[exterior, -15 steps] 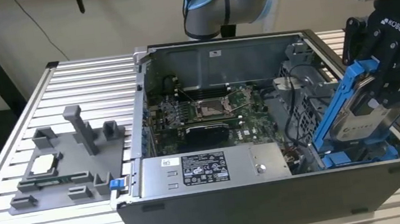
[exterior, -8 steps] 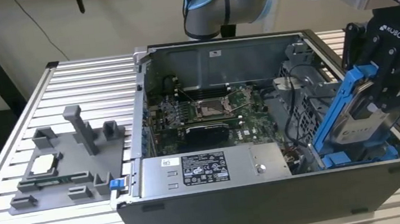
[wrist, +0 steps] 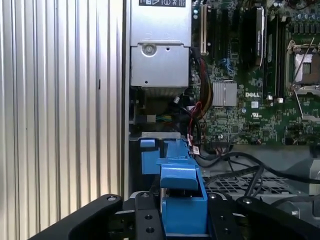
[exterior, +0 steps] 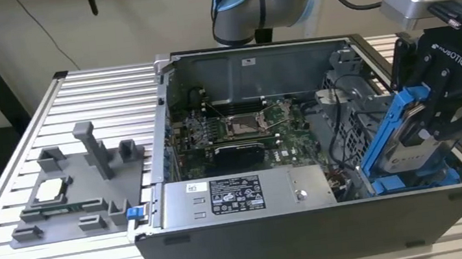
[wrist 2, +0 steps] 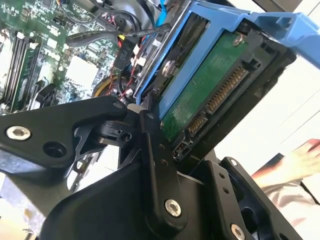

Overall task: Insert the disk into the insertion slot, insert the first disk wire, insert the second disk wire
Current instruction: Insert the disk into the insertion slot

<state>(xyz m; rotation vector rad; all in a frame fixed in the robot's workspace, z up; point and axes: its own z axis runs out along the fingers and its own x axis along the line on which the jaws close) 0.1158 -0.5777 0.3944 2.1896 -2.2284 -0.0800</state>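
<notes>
My gripper (exterior: pixel 449 119) is shut on the disk (exterior: pixel 407 142), a silver drive in a bright blue carrier. The disk stands steeply tilted, its lower end just above the insertion slot (exterior: pixel 411 182) at the case's front corner on the exterior view's right. The second wrist view shows the disk's green circuit board and connector (wrist 2: pixel 212 95) between my black fingers (wrist 2: pixel 150 135). The blue carrier (wrist: pixel 182 197) appears in the first wrist view, with the slot's blue parts (wrist: pixel 149 156) beyond it. Black cables (wrist: pixel 240 167) lie beside the bay; I cannot tell which are the disk wires.
The open computer case (exterior: pixel 313 238) holds a motherboard (exterior: pixel 240 128) and a grey labelled power-supply box (exterior: pixel 247 194). A grey fixture (exterior: pixel 72 187) with parts stands on the ribbed table (exterior: pixel 19 258) at the exterior view's left. A person's hand (wrist 2: pixel 300 160) shows behind the gripper.
</notes>
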